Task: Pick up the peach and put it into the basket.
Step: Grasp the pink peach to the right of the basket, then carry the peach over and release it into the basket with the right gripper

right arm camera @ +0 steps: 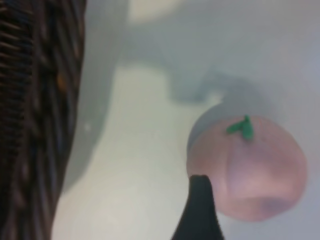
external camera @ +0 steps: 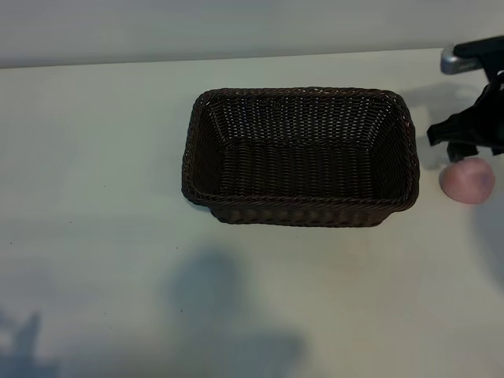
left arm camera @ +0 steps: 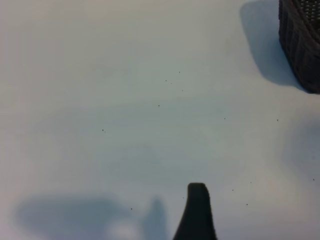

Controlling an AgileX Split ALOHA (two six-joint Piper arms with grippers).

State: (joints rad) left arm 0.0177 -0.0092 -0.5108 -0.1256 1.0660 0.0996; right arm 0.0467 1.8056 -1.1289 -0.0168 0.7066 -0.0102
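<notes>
The peach, pale pink with a small green stem, sits on the white table just right of the basket. The basket is dark-brown wicker and nothing lies in it. My right gripper hangs directly over the far side of the peach, open. In the right wrist view one dark finger stands against the side of the peach, with the basket wall close by; the other finger is out of frame. Of my left gripper only one finger shows, over bare table, open and holding nothing.
The table's back edge runs behind the basket. A corner of the basket shows in the left wrist view. Shadows of the arms fall on the table in front of the basket. The right arm's links reach in from the right edge.
</notes>
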